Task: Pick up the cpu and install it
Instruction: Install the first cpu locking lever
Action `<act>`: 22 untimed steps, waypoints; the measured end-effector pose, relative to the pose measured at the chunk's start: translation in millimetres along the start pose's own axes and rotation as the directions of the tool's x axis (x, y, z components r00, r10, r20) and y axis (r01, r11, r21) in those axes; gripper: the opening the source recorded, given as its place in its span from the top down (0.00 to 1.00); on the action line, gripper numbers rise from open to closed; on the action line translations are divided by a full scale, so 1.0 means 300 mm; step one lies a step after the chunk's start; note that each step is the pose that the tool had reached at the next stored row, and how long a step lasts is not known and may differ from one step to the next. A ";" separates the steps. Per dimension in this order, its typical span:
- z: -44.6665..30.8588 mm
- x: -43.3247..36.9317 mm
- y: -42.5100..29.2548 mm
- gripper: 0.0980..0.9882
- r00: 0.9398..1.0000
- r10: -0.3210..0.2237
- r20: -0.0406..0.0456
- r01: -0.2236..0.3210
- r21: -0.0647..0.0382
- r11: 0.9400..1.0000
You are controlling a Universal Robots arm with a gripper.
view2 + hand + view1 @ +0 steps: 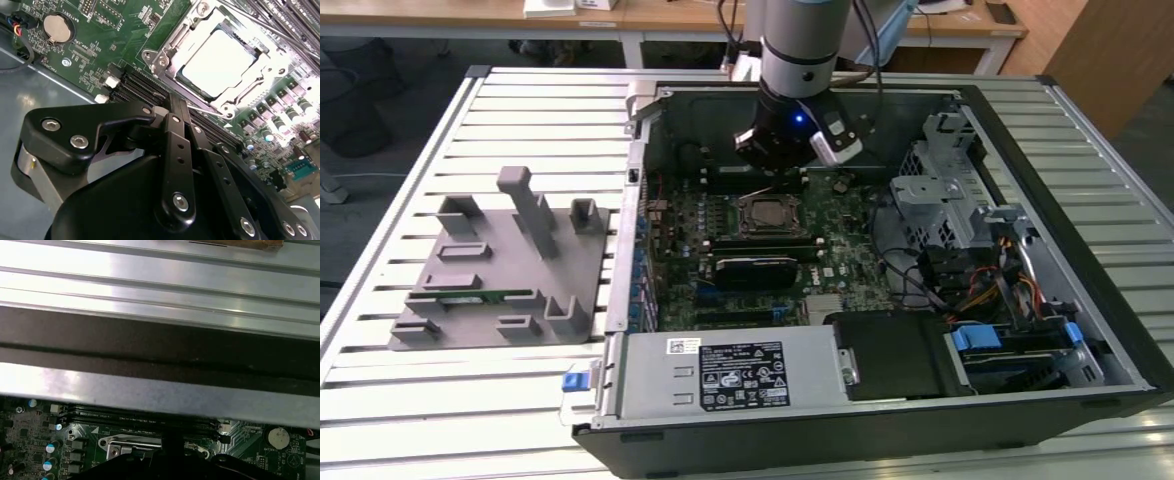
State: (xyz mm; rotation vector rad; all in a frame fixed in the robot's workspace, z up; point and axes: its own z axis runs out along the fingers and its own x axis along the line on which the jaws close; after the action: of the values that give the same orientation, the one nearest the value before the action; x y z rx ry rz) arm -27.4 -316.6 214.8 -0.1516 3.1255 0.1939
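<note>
Black linkage gripper (172,107), jaws closed and empty, hovered above the silvery square cpu (225,62) seated in its motherboard socket; installation appeared incomplete.

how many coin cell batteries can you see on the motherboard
1. The coin cell battery sits on the green motherboard off to the side of the cpu in its socket; it appears in both wrist views. Others may be hidden under the gripper.
</note>
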 end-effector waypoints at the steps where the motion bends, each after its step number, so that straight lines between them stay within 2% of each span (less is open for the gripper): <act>1: 0.004 -0.001 -0.001 0.99 1.000 0.000 0.000 0.000 0.000 1.000; 15: 0.049 -0.010 -0.007 0.99 1.000 0.007 0.001 -0.007 0.000 1.000; 22: 0.046 -0.011 -0.007 0.99 1.000 0.007 0.001 -0.007 0.000 1.000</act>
State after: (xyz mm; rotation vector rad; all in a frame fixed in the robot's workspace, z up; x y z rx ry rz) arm -23.8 -316.6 200.9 -0.1405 3.1255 0.1938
